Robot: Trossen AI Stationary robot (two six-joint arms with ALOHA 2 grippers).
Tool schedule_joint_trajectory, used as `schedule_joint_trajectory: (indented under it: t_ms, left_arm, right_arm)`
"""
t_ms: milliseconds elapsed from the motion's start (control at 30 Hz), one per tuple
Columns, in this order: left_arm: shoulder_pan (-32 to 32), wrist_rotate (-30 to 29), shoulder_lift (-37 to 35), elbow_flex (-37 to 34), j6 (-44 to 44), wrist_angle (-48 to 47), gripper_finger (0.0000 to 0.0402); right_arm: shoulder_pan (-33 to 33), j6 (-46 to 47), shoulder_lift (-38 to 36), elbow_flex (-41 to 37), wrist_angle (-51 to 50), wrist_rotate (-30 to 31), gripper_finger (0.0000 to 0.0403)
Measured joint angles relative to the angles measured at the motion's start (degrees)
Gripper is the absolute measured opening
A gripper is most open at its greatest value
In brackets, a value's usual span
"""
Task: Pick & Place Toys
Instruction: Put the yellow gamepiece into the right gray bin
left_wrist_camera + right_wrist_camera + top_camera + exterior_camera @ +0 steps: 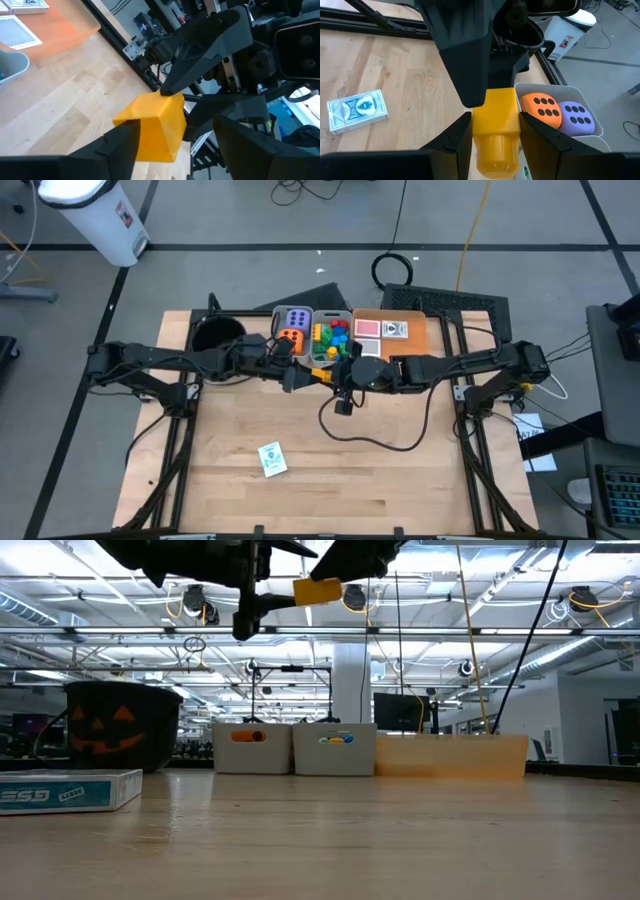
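A yellow brick [326, 376] hangs high above the middle of the table, where my two grippers meet. My right gripper [495, 117] is shut on it. My left gripper [177, 125] comes from the table's left and is open, with one finger on either side of the same brick [157, 125]. One left finger [120, 142] lies close against the brick's side; the other [240, 140] stands apart from it. In the low view the brick [318, 590] shows well above the table top. My right gripper pinches the yellow brick between its two fingers [457, 135] on two opposite sides [492, 112], coming nearly level from the table's right. The brick is lifted clear, its round stud end [492, 155] toward my right wrist. Of my left gripper, I cannot tell whether its near finger touches the brick's side [145, 135].
Behind the grippers stand two grey bins, one with a purple and an orange die [292, 328], one with coloured bricks [332, 338]. An orange tray [412, 338] with cards lies to their right, a black pumpkin bucket [215, 335] at far left. A blue card pack [271, 458] lies near the front.
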Motion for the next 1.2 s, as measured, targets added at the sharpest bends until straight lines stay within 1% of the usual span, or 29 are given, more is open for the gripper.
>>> schedule_joint_trajectory:
  t_ms: [100,433,733,800,867,933,1000,1200]
  left_arm:
    - [0.24,0.01,0.0,-0.02,-0.02,-0.06,0.0229]
    - [0.44,1.18,0.0,-0.02,0.11,-0.11,0.0102]
    - [0.44,1.2,-0.04,0.0,1.52,0.29,0.0015]
    - [0.44,1.28,-0.04,0.0,1.73,0.38,0.0008]
    - [0.44,1.55,-0.04,-0.04,2.07,0.98,0.0011]
    - [0.44,2.16,-0.04,-0.06,2.7,1.51,0.0014]
    - [0.46,2.5,-0.04,-0.06,3.07,1.55,0.0008]
    - [2.14,8.11,-0.02,-0.04,2.59,2.91,0.0009]
  right_arm:
    - [0.0,-0.04,0.02,0.0,-0.02,-0.05,0.013]
    - [-0.02,-0.04,0.02,0.0,0.0,0.0,0.013]
    - [-0.03,-0.66,0.02,0.02,-0.26,-0.09,0.013]
    - [-0.02,-1.15,0.01,0.02,-0.24,-0.4,0.013]
    - [-0.08,-1.55,-0.01,0.02,-0.21,-1.81,0.0132]
    - [-0.09,-1.32,-0.11,0.04,-0.06,-2.39,0.0138]
    - [-0.07,-1.06,-0.11,0.04,-0.02,-2.69,0.0146]
    - [-0.04,0.94,-1.08,0.04,0.11,-2.98,0.0172]
